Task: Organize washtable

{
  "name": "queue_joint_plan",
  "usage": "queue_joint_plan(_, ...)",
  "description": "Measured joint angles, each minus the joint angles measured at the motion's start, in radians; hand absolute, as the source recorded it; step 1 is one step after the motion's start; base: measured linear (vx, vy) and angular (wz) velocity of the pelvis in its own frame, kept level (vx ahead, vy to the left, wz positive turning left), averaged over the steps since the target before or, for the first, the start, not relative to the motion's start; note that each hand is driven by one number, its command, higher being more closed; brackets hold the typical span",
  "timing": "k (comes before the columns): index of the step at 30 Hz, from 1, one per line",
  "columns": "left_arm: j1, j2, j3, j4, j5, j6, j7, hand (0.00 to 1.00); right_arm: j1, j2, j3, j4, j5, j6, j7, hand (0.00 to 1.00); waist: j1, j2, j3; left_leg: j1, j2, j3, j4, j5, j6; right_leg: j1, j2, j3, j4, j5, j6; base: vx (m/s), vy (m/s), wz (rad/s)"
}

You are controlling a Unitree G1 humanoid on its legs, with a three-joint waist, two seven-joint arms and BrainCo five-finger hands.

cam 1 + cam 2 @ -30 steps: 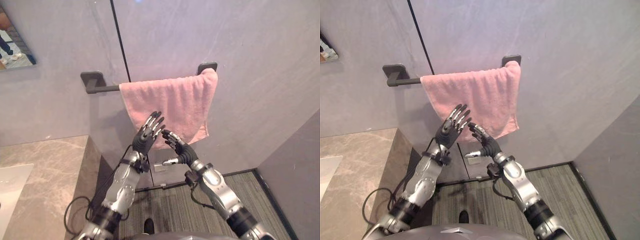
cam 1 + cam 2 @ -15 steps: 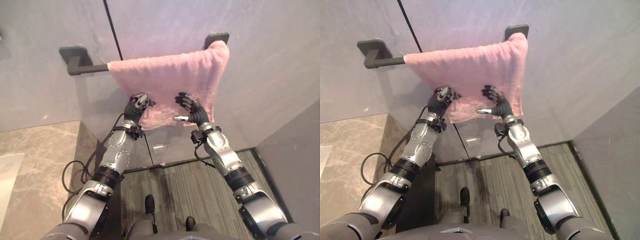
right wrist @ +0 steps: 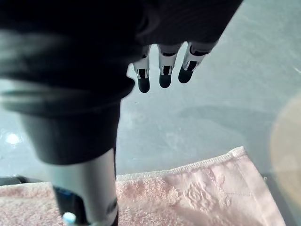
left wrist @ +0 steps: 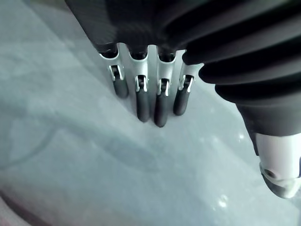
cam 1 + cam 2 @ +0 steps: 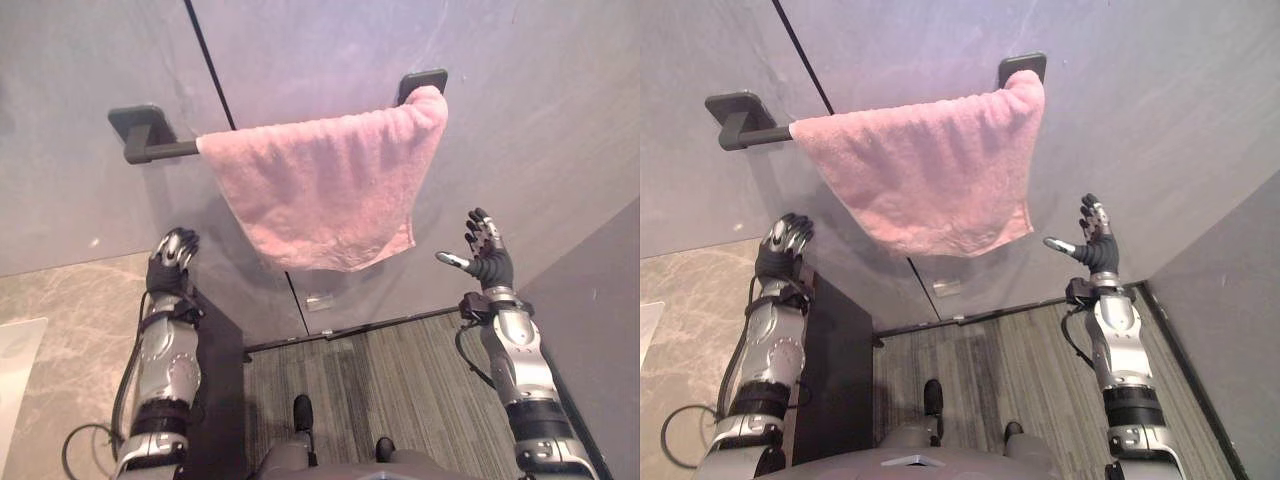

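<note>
A pink towel (image 5: pixel 920 175) hangs over a dark bar (image 5: pixel 755 131) on the grey wall (image 5: pixel 1160 120), at 12 o'clock. It covers the bar up to the right mount, and the bar's left end is bare. The towel's left edge runs slanted down to the middle. The left hand (image 5: pixel 783 250) is raised at 9 o'clock, apart from the towel and holding nothing. The right hand (image 5: pixel 1095 245) is raised at 3 o'clock, fingers straight up and thumb out toward the towel, also apart from it. A marble bench (image 5: pixel 690 300) lies at 8 o'clock, and a striped grey floor (image 5: pixel 1020 370) at 5 o'clock.
</note>
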State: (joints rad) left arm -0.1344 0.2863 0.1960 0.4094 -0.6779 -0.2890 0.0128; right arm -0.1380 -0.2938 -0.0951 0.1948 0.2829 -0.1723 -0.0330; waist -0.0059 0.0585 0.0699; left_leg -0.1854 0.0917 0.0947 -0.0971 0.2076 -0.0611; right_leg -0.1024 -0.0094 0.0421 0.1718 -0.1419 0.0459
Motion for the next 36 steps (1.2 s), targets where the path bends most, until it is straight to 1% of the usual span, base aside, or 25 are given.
queue_joint_plan(2,0.038,-0.006,0.007,0.0,0.011,0.0,-0.003,0.0,0.025,0.006,-0.019,0.002,-0.001,0.0,0.002,0.0,0.0,0.0,0.0,0.014,-0.001,-0.001,-0.001,-0.002,-0.001,0.022,-0.002,-0.003,-0.014,0.0,0.0,0.03,-0.026,0.03)
queue_joint_plan(3,0.066,-0.011,0.018,0.0,0.028,0.001,-0.003,0.0,0.042,0.019,-0.03,0.002,-0.001,-0.001,0.002,0.0,-0.002,0.0,0.0,0.025,-0.001,-0.001,-0.004,-0.009,-0.008,0.037,-0.003,-0.003,-0.023,0.0,0.0,0.0,0.0,0.0)
queue_joint_plan(6,0.112,-0.027,0.039,0.005,0.039,0.001,-0.022,0.0,0.071,0.042,-0.037,0.01,-0.002,-0.001,0.003,0.0,-0.004,0.004,-0.003,0.029,0.0,-0.001,-0.009,-0.013,-0.012,0.045,-0.002,-0.006,-0.033,0.0,0.0,0.0,-0.006,0.02)
queue_joint_plan(8,0.131,-0.054,0.04,0.031,0.058,0.001,-0.03,0.0,0.094,0.052,-0.037,0.032,-0.01,-0.002,0.008,0.0,-0.005,0.008,-0.006,0.033,-0.001,-0.003,-0.009,-0.02,-0.011,0.059,-0.002,-0.012,-0.049,0.001,0.001,0.03,-0.017,0.06)
queue_joint_plan(9,0.142,-0.063,0.039,0.063,0.074,0.001,-0.033,0.0,0.099,0.072,-0.042,0.061,-0.03,-0.002,0.009,0.0,-0.008,0.007,-0.007,0.038,-0.001,-0.003,-0.009,-0.021,-0.011,0.068,-0.003,-0.013,-0.056,0.001,0.001,0.03,-0.023,0.01)
queue_joint_plan(11,0.145,-0.081,0.037,0.139,0.08,0.005,-0.037,0.0,0.114,0.097,-0.04,0.107,-0.031,-0.003,0.012,0.0,-0.008,0.006,-0.011,0.04,-0.001,-0.002,-0.009,-0.025,-0.013,0.071,-0.003,-0.013,-0.06,0.001,0.001,0.03,-0.026,0.0)
queue_joint_plan(14,0.17,-0.109,0.005,0.265,0.117,0.016,-0.046,0.0,0.139,0.145,-0.028,0.212,-0.038,-0.003,0.014,0.0,-0.005,0.002,-0.024,0.042,0.0,0.003,-0.009,-0.026,-0.013,0.072,-0.003,-0.005,-0.065,0.001,0.0,0.05,-0.032,-0.06)
queue_joint_plan(15,0.183,-0.126,-0.01,0.312,0.123,0.027,-0.048,0.0,0.151,0.163,-0.023,0.253,-0.039,0.0,0.013,0.0,-0.004,0.001,-0.024,0.05,0.0,0.009,-0.009,-0.029,-0.011,0.079,-0.004,0.001,-0.071,0.001,0.0,0.07,-0.037,-0.11)
queue_joint_plan(17,0.197,-0.148,-0.041,0.392,0.174,0.048,-0.051,0.0,0.184,0.189,-0.018,0.326,-0.039,0.003,0.014,0.0,-0.004,0.0,-0.024,0.068,-0.001,0.014,-0.009,-0.038,-0.012,0.102,-0.006,0.003,-0.08,0.001,0.0,0.06,-0.032,-0.05)
queue_joint_plan(18,0.203,-0.153,-0.049,0.409,0.191,0.052,-0.053,0.0,0.194,0.197,-0.018,0.348,-0.039,0.003,0.014,0.0,-0.005,-0.002,-0.026,0.071,-0.001,0.017,-0.009,-0.04,-0.013,0.105,-0.006,0.005,-0.084,0.001,0.0,0.05,-0.036,-0.1)
queue_joint_plan(20,0.225,-0.173,-0.077,0.474,0.258,0.068,-0.065,0.0,0.217,0.213,-0.02,0.455,-0.076,0.012,0.014,0.0,-0.004,-0.006,-0.034,0.079,0.001,0.034,-0.009,-0.046,-0.016,0.108,-0.004,0.018,-0.088,0.001,0.0,0.05,-0.032,-0.17)
queue_joint_plan(22,0.238,-0.191,-0.082,0.526,0.294,0.081,-0.07,0.0,0.232,0.219,-0.026,0.545,-0.078,0.022,0.013,0.0,-0.004,-0.008,-0.035,0.093,0.001,0.043,-0.009,-0.054,-0.017,0.119,-0.005,0.03,-0.091,0.001,0.0,0.04,-0.017,-0.17)
queue_joint_plan(24,0.254,-0.206,-0.082,0.567,0.313,0.086,-0.071,0.0,0.25,0.223,-0.032,0.631,-0.079,0.03,0.015,0.0,-0.007,-0.014,-0.041,0.106,0.001,0.05,-0.009,-0.06,-0.018,0.13,-0.007,0.036,-0.093,0.0,-0.001,0.04,-0.014,-0.13)
queue_joint_plan(26,0.259,-0.21,-0.082,0.618,0.321,0.092,-0.07,0.0,0.255,0.231,-0.07,0.723,-0.113,0.033,0.015,0.0,-0.007,-0.019,-0.04,0.119,0.001,0.06,-0.009,-0.065,-0.019,0.141,-0.006,0.043,-0.093,0.0,-0.001,0.02,-0.007,-0.15)
queue_joint_plan(27,0.262,-0.211,-0.079,0.652,0.343,0.096,-0.068,0.0,0.254,0.232,-0.106,0.787,-0.117,0.034,0.013,0.0,-0.006,-0.024,-0.042,0.129,0.001,0.067,-0.01,-0.068,-0.018,0.143,-0.006,0.056,-0.092,-0.002,-0.004,0.01,-0.002,-0.17)
queue_joint_plan(28,0.267,-0.211,-0.076,0.678,0.352,0.105,-0.065,0.0,0.252,0.232,-0.149,0.84,-0.116,0.046,0.009,0.0,-0.005,-0.025,-0.042,0.141,0.0,0.069,-0.01,-0.07,-0.019,0.157,-0.009,0.057,-0.092,-0.002,-0.004,0.01,0.001,-0.17)
queue_joint_plan(31,0.262,-0.215,-0.044,0.713,0.356,0.129,-0.05,0.0,0.243,0.227,-0.239,0.917,-0.116,0.055,-0.018,0.0,-0.006,-0.033,-0.032,0.177,0.0,0.085,-0.01,-0.073,-0.018,0.187,-0.011,0.062,-0.092,-0.003,-0.004,-0.02,0.014,-0.07)
queue_joint_plan(34,0.261,-0.219,-0.025,0.723,0.389,0.134,-0.042,0.0,0.242,0.222,-0.282,0.947,-0.116,0.076,-0.032,0.0,-0.005,-0.04,-0.027,0.199,0.0,0.093,-0.01,-0.084,-0.024,0.198,-0.011,0.07,-0.077,-0.014,-0.003,-0.06,0.023,-0.08)
queue_joint_plan(36,0.261,-0.219,-0.025,0.727,0.393,0.135,-0.042,0.0,0.243,0.223,-0.301,0.947,-0.116,0.077,-0.034,0.0,-0.008,-0.037,-0.027,0.205,0.0,0.093,-0.01,-0.085,-0.023,0.199,-0.012,0.071,-0.069,-0.021,0.0,-0.05,0.018,-0.04)
